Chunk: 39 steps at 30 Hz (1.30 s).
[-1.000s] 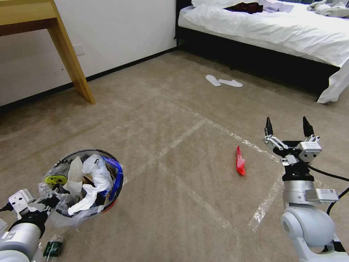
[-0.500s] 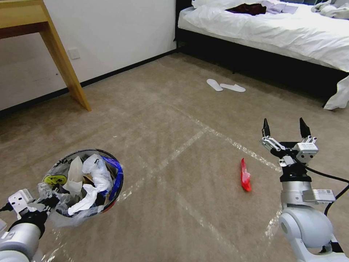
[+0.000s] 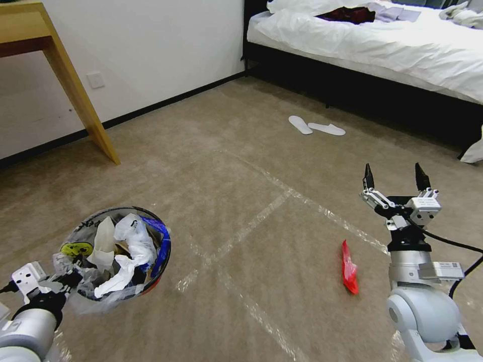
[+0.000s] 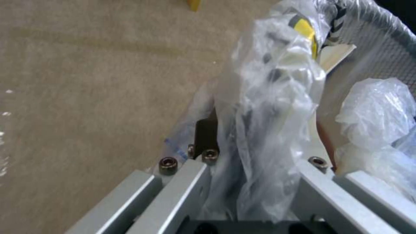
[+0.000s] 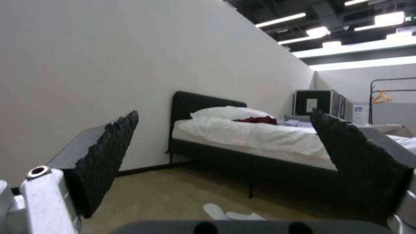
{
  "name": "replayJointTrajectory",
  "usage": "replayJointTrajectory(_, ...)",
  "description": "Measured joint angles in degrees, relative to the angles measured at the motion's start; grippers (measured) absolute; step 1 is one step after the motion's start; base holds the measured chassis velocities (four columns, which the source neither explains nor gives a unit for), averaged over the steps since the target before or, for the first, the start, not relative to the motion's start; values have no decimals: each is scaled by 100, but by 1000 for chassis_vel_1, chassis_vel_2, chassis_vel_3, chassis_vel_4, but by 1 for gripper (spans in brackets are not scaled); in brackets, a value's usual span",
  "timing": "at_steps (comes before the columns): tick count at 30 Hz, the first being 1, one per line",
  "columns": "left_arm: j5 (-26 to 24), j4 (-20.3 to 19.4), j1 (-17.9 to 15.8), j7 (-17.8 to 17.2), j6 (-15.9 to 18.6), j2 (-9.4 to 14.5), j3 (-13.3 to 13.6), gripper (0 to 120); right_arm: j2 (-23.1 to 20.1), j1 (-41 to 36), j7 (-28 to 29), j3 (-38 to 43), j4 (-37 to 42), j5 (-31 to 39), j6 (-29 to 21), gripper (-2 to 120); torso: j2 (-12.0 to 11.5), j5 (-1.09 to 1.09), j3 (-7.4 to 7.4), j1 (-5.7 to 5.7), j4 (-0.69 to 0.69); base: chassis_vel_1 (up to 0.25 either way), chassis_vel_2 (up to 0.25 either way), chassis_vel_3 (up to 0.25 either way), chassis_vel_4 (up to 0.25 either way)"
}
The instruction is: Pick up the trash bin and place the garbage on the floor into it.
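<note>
Head view: trash bin (image 3: 160, 251) held at lower left, clear of the carpet (image 3: 226, 166), mouth tipped toward the camera. Small, round, red-walled; crinkled clear plastic liner folded over the rim; blue strip along the right side of the rim; yellow smiley sticker (image 3: 76, 248) on the left inside. Contents: crumpled white tissues (image 3: 128, 241) and clear plastic, piled near the rim. Left gripper (image 3: 65, 279) clenched on the bin's near rim and liner; left wrist view shows the fingers (image 4: 208, 136) on either side of the bunched plastic, the bin wall (image 4: 381, 65) just beyond.

One piece of garbage on the floor: a red wrapper (image 3: 349, 267), long and narrow, lying flat on the carpet just left of the right arm and well apart from the bin. Any print on it is too small to read. No legible writing on the bin either; a small white label on the right arm is not readable.

Right gripper (image 3: 395, 177) raised above the carpet, fingers released and spread wide, pointing up and forward, holding nothing. Right wrist view: both black ribbed fingers (image 5: 108, 152) apart, bed (image 5: 260, 136) between them in the distance.

Clear tape lines (image 3: 261, 211) cross the carpet. White slippers (image 3: 316, 125) lie near the bed. Wooden worktop leg (image 3: 75, 95) at upper left by the wall.
</note>
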Motion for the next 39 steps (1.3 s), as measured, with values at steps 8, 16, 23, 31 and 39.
replayJointTrajectory(8, -5, -35, 24, 0, -9, -18, -23, 2, 2, 21, 33, -32, -56, -28, 39, 100, 0, 1, 0, 0, -1, -168, 159, 158, -161)
replayJointTrajectory(16, 7, -21, 26, -1, -21, -25, -27, 2, 34, 70, 91, -139, -118, -100, 80, 100, 0, 1, 2, 1, 0, -124, 114, 126, -129)
replayJointTrajectory(23, 11, 73, -22, -2, -24, 10, -23, 2, 76, 101, 224, -220, -143, -169, -26, 100, 1, 1, -1, -1, 0, -5, 16, 3, -4)
replayJointTrajectory(31, 6, 197, -106, -2, -26, 115, 24, 2, -225, -25, 1692, 41, 18, 21, -2236, 100, 1, 2, 0, -1, -1, 0, 0, 0, 0)
replayJointTrajectory(39, 58, 320, -147, 46, -41, 155, 161, 2, -676, -142, 2783, 136, -702, 1433, -4109, 100, 1, 1, 0, -1, 0, 0, 0, 0, 0)
